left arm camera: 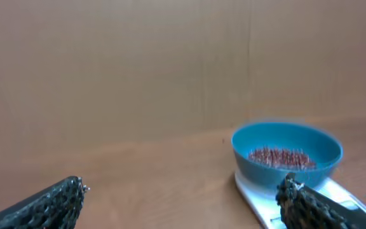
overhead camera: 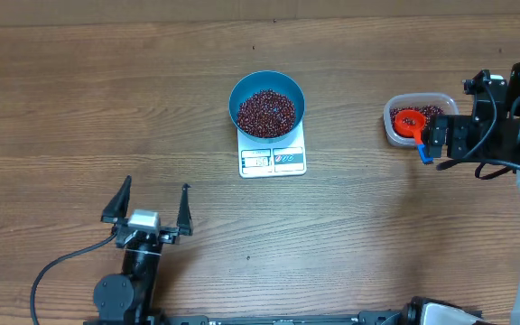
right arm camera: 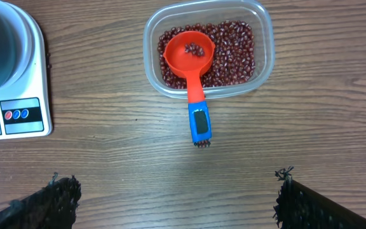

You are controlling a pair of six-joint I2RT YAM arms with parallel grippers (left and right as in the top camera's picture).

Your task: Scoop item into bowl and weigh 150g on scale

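The bright-blue bowl stands on the white scale at the table's middle, holding a pile of dark red beans. More beans fill a clear tub, and a red scoop with a blue handle rests in it, a few beans inside. My right gripper is open just short of the scoop's handle, holding nothing. At the table's front left, well away from the scale, my left gripper is also open and empty. In the left wrist view the bowl and scale lie ahead to the right.
The clear tub sits at the right side of the wooden table, about a hand's width from the scale. The right arm reaches in from the right edge. A black cable trails from the left gripper.
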